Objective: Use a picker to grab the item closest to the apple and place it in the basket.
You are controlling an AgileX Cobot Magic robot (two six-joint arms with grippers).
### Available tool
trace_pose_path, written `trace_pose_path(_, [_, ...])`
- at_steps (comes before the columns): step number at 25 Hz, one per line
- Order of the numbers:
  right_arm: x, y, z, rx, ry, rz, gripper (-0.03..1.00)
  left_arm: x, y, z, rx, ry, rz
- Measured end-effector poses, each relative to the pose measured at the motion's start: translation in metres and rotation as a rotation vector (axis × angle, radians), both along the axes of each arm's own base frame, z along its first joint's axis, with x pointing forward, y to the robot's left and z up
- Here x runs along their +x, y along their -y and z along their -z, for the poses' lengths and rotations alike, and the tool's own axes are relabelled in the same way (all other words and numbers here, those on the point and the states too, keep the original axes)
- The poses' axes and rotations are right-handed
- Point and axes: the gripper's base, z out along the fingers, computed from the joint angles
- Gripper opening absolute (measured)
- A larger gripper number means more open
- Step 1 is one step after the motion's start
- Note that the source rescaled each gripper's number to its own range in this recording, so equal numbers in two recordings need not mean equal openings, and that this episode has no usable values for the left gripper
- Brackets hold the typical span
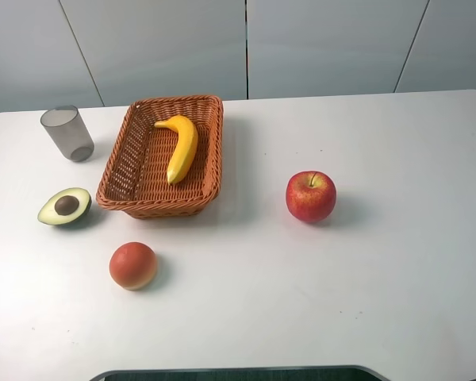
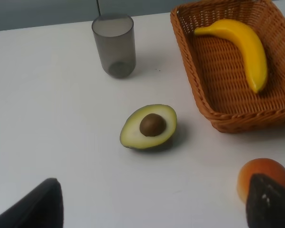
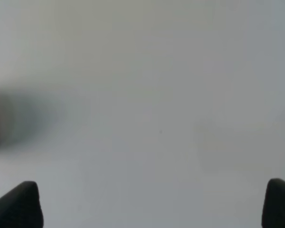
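A red apple [image 1: 310, 196] stands on the white table, right of centre. A yellow banana [image 1: 180, 146] [image 2: 242, 45] lies inside the brown wicker basket [image 1: 119, 171] [image 2: 190, 61]. An orange round fruit [image 1: 132, 265] [image 2: 262, 175] sits in front of the basket, and a halved avocado [image 1: 65, 206] [image 2: 148, 126] lies to its left. Neither arm shows in the high view. My left gripper [image 2: 154, 206] is open above the table near the avocado, holding nothing. My right gripper [image 3: 152, 204] is open over bare table.
A grey translucent cup [image 1: 67, 133] [image 2: 114, 44] stands at the back left, beyond the avocado. A blurred dark patch [image 3: 4, 118] sits at one edge of the right wrist view. The table's front edge [image 1: 238, 371] runs along the bottom of the high view.
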Motion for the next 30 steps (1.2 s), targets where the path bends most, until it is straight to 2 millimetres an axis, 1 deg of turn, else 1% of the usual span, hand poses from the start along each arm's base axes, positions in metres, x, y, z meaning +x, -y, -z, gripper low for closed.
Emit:
trace_pose_path(2, [-0.027, -0.002, -0.005, -0.011, 0.076, -0.019, 1.00, 0.000, 0.000, 0.000, 0.000, 0.000, 0.000])
trace_pose_path(6, [-0.080, -0.006, -0.005, -0.037, 0.203, -0.047, 1.00, 0.000, 0.000, 0.000, 0.000, 0.000, 0.000])
trace_pose_path(9, [-0.109, -0.010, 0.000, -0.034, 0.279, -0.088, 1.00, 0.000, 0.000, 0.000, 0.000, 0.000, 0.000])
trace_pose_path(13, [-0.140, -0.014, 0.003, -0.042, 0.415, -0.153, 1.00, 0.000, 0.000, 0.000, 0.000, 0.000, 0.000])
trace_pose_path(16, [-0.159, -0.015, 0.003, -0.056, 0.542, -0.183, 1.00, 0.000, 0.000, 0.000, 0.000, 0.000, 0.000])
trace_pose_path(18, [-0.168, -0.015, 0.004, -0.069, 0.614, -0.191, 1.00, 0.000, 0.000, 0.000, 0.000, 0.000, 0.000])
trace_pose_path(20, [-0.173, -0.015, 0.005, -0.082, 0.654, -0.198, 1.00, 0.000, 0.000, 0.000, 0.000, 0.000, 0.000])
trace_pose_path(27, [-0.165, -0.017, 0.022, -0.066, 0.604, -0.220, 1.00, 0.000, 0.000, 0.000, 0.000, 0.000, 0.000])
trace_pose_path(30, [-0.166, -0.017, 0.022, -0.067, 0.606, -0.220, 1.00, 0.000, 0.000, 0.000, 0.000, 0.000, 0.000])
